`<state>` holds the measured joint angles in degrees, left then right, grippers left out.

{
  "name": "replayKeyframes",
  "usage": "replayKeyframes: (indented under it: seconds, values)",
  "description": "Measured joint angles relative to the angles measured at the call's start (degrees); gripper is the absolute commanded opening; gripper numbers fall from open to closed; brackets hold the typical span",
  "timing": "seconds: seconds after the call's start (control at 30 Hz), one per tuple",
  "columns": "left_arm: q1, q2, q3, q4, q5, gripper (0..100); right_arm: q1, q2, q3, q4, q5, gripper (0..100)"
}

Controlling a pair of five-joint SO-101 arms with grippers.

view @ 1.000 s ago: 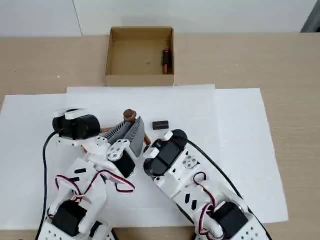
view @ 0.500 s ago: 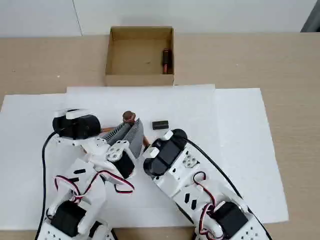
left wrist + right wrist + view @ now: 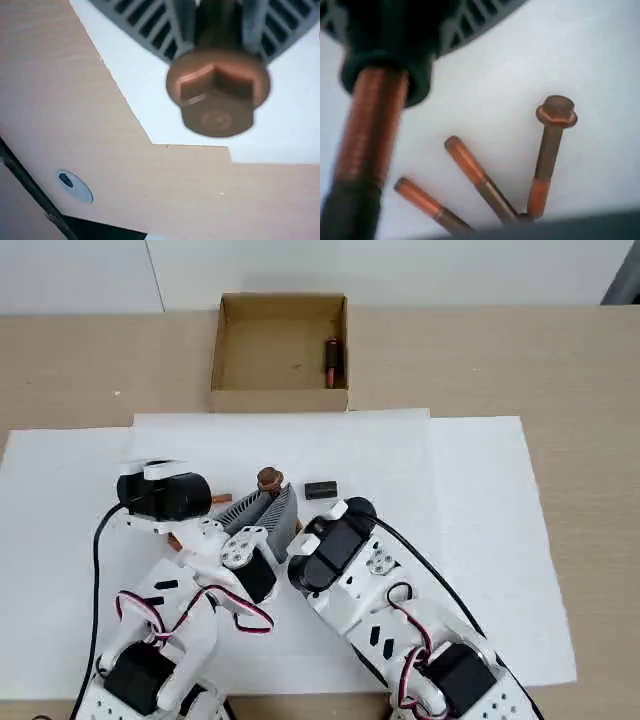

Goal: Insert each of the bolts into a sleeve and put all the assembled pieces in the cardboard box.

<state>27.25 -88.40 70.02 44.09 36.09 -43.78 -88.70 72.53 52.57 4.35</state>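
Though 1 piece sits in the cardboard box ahead, left gripper pinches a bolt, sleeve beside it, 3 bolts waiting.

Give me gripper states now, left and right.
Left gripper: closed on a copper bolt.
Right gripper: closed on the dark sleeve.

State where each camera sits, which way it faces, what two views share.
High view: fixed above the table, looking down on left arm, right arm, cardboard box and paper.
Left wrist view: on the left wrist, looking past the left gripper, shut on a bolt, to the table.
Right wrist view: on the right wrist, looking past the right gripper to three loose bolts.
Shared: high and left wrist views show that bolt's head.
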Motion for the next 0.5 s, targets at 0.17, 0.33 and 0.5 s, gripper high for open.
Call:
replayKeyframes:
  seconds: [0.17,0.33,0.5]
  values:
    - [1.23,0.09,-0.09,3.60,-0.26,1,-0.26,0.00,0.00,0.00,0.00,0.2]
    - [4.48,0.00,-0.09,11.08,0.00,1,-0.26,0.00,0.09,-0.18,0.00,0.2]
    - [4.66,-0.44,-0.18,12.04,-4.13,1,-0.26,0.09,0.09,-2.46,0.09,0.2]
